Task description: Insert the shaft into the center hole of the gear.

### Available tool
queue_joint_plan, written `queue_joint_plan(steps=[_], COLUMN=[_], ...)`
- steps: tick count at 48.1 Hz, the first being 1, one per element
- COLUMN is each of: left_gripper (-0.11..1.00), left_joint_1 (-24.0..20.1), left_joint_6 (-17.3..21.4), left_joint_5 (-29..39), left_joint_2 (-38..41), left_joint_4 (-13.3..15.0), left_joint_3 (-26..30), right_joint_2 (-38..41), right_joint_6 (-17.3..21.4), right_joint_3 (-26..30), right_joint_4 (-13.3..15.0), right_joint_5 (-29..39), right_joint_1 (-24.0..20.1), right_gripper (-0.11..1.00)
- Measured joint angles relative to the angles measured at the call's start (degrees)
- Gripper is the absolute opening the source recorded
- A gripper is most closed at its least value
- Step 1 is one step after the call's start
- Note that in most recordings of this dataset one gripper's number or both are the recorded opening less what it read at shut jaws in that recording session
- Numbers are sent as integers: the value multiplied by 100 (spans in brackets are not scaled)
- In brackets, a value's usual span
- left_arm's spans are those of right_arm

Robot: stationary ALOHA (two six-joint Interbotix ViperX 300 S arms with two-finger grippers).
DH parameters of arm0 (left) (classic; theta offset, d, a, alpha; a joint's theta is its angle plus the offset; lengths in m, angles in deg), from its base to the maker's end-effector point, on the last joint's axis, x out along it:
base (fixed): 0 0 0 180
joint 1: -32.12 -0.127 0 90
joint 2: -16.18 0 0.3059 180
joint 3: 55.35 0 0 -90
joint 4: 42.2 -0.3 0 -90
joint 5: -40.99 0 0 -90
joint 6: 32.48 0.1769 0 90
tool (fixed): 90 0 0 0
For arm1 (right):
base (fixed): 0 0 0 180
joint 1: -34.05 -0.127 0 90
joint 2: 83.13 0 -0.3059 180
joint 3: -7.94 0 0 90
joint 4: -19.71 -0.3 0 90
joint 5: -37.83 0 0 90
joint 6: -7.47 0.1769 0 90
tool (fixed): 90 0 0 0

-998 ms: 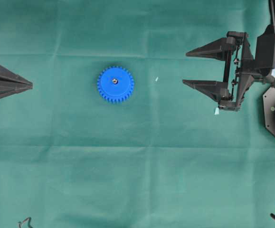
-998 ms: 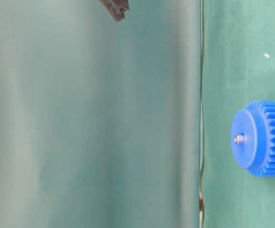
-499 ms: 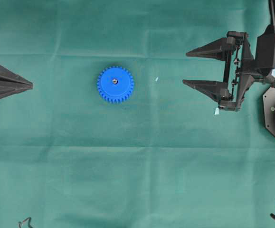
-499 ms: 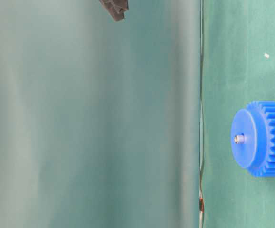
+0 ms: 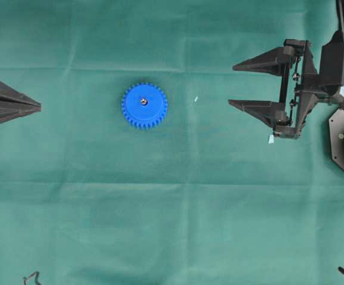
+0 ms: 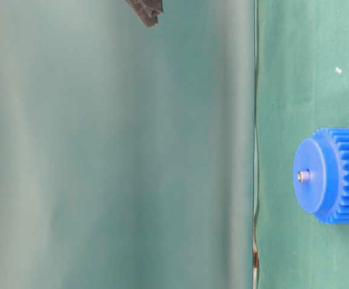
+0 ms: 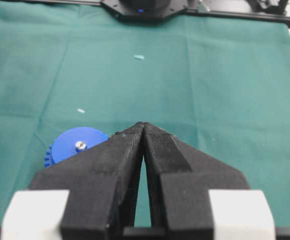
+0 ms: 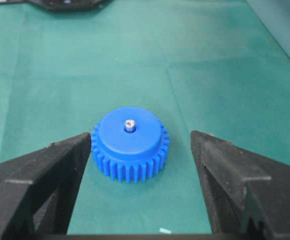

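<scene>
Two grippers frame the overhead view: the left gripper (image 5: 38,107) at the left edge is pinched closed and empty, the right gripper (image 5: 232,85) at the right is spread wide and empty, and the blue gear (image 5: 144,105) lies left of centre on the green cloth (image 5: 172,225) with the shaft (image 5: 143,101) standing in its center hole. In the table-level view, the gear sits at the right edge, the shaft's tip poking from the hub. In the right wrist view, the gear lies between the spread fingers (image 8: 49,165), touching neither.

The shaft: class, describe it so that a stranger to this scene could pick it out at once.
Start with the green cloth over the table, then find the blue gear lying flat left of the middle. The shaft is the tiny silver pin standing out of the gear's raised hub. It is shiny metal, unlike the pale scrap lying on the cloth nearby.
</scene>
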Motion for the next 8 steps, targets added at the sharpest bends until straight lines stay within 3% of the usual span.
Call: queue_joint_plan(steps=[8], left_gripper=[0], left_joint_1=[0], left_joint_6=[0], left_joint_5=[0], left_joint_2=[0], left_joint_4=[9], left_joint_3=[0], right_joint_2=[-9], right_joint_6=[18], right_joint_3=[9], right_joint_4=[0], right_joint_5=[0], right_joint_1=[0], right_gripper=[82])
